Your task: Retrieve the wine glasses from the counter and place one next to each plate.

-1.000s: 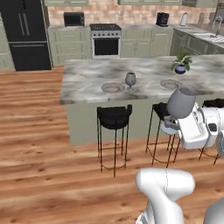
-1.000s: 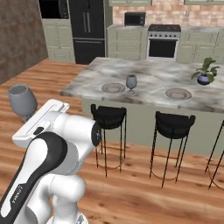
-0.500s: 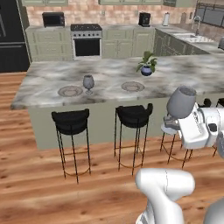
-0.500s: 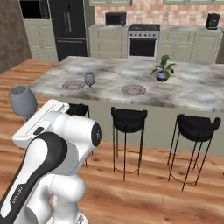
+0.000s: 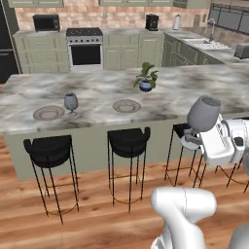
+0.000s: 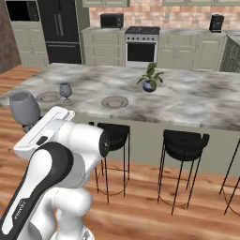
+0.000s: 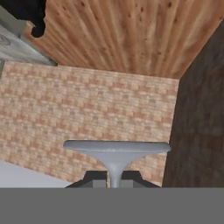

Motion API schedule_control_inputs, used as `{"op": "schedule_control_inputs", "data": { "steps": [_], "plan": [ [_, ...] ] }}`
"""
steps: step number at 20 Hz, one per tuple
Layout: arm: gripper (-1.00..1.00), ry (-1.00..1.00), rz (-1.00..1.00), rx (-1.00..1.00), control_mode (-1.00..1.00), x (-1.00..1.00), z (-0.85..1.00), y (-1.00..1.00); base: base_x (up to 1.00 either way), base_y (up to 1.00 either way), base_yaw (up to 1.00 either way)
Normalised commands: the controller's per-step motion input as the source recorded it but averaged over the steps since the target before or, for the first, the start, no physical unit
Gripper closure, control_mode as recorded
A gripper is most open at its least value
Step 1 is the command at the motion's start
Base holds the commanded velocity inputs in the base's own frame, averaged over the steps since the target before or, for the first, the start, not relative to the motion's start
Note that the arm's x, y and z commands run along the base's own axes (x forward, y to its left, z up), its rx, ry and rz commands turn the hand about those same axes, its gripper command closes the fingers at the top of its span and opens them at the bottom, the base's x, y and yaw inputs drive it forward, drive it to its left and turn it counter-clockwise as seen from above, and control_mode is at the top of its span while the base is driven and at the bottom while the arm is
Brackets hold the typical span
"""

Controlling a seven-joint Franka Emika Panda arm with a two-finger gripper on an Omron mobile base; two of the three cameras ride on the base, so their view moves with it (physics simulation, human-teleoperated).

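The gripper (image 7: 114,181) is clamped on the stem of the larger, darker wine glass (image 5: 204,113). In the hand view the stem rises between the two finger tips to the disc foot (image 7: 116,148). Both base views show the glass carried upright, bowl uppermost, off the counter and on the stool side of it.

The landmark for the coming move is the bare plate (image 5: 126,106), the one nearer the potted plant (image 5: 146,78). In the left base view the held glass lies well to the right of this plate and on the near side of the counter (image 5: 97,95) edge. Judged from this, the glass has to travel across the edge and leftward to reach the plate, keeping its long axis vertical.

The other plate (image 5: 48,113) lies further along the counter from the landmark plate, away from the plant. The smaller, paler glass (image 5: 71,103) already stands just beside it.

The finger tips are largely cut off at the bottom of the hand view, so the exact contact on the stem is hard to make out. In the base views the hand hides the stem and part of the foot.
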Motion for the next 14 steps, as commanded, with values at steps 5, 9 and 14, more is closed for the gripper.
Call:
{"op": "schedule_control_inputs", "data": {
  "steps": [5,9,14],
  "plan": [
    [1.00,0.00,0.00,0.00,1.00,0.00,0.00,0.00,0.75,-0.02,0.01],
    [1.00,0.00,0.00,0.00,1.00,0.00,0.00,0.00,0.64,-0.04,0.14],
    [1.00,0.00,0.00,0.00,1.00,0.00,0.00,0.00,0.73,-0.49,0.20]
  ]
}}
